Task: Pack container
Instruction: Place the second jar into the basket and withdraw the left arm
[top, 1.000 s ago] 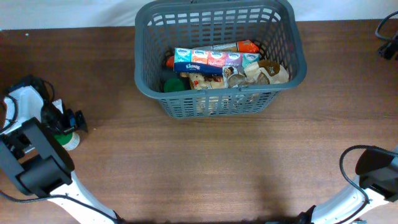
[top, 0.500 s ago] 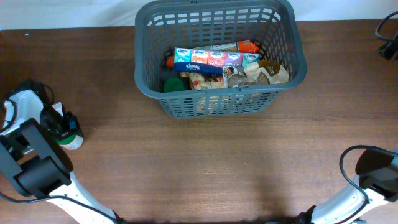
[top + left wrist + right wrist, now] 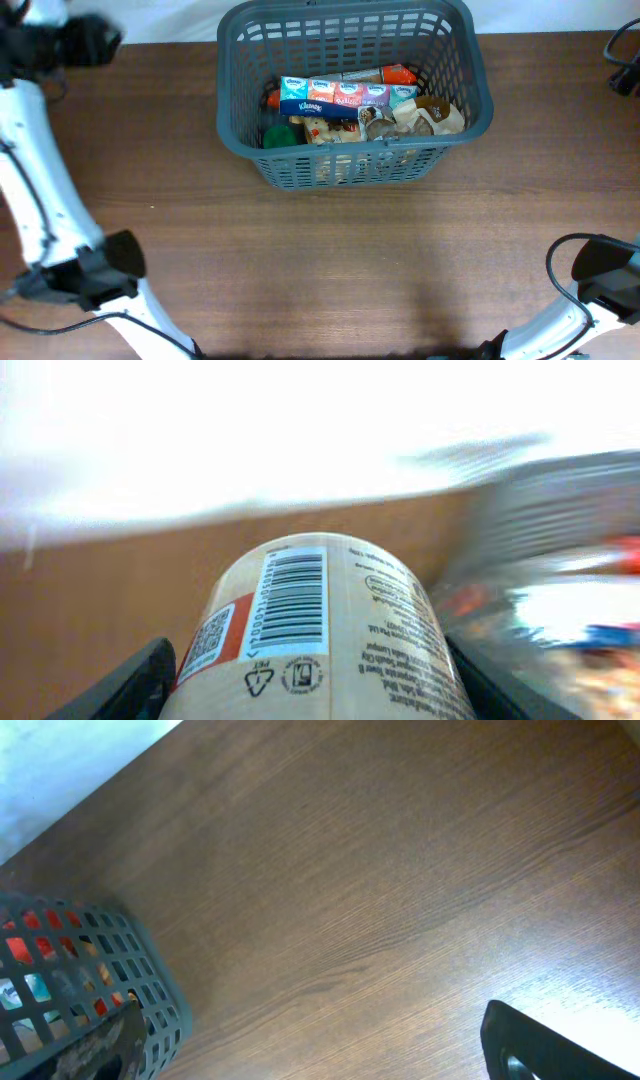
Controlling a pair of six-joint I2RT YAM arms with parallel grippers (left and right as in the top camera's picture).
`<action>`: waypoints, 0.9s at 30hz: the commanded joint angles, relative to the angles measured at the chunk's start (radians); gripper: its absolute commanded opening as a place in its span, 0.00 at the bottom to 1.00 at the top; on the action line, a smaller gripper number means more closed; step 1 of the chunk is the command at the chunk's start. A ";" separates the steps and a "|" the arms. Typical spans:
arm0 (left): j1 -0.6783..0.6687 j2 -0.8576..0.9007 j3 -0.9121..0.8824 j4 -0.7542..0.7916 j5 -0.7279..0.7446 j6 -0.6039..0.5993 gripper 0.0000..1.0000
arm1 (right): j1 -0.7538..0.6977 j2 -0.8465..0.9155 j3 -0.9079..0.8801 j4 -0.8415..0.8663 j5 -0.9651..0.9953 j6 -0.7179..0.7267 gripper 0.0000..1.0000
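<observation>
Our left gripper hangs in the upper left of the overhead frame, just beside the table's far edge. In the wrist view its fingers are clamped on a cream-labelled bottle with a barcode.

To its right, at top centre, stands the container, its near side filled with a tissue pack, a green lid and brown packets.

We see two risks:
- The grip is on a round, smooth body, so the bottle could twist or slide out on a quick swing.
- A low approach could knock the bottle against the container's thick left rim, or drop it onto the tissue pack, where it would roll.

The table between gripper and container is bare wood, so the crossing is open. The room inside looks best above the goods.

At the upper right, the right gripper is spread wide over bare wood, well apart from the container's corner.
</observation>
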 commanded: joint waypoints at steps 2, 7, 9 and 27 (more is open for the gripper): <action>-0.249 -0.040 0.114 0.000 0.080 0.314 0.02 | 0.000 0.002 0.010 0.000 -0.015 0.000 0.99; -0.559 -0.002 0.064 -0.056 -0.146 0.580 0.02 | 0.000 0.002 0.010 0.000 -0.015 0.001 0.99; -0.623 0.034 0.019 -0.089 -0.258 0.629 0.02 | 0.000 0.002 0.010 0.000 -0.015 0.000 0.99; -0.658 0.198 -0.314 -0.213 -0.646 0.657 0.11 | 0.000 0.002 0.010 0.000 -0.015 0.001 0.99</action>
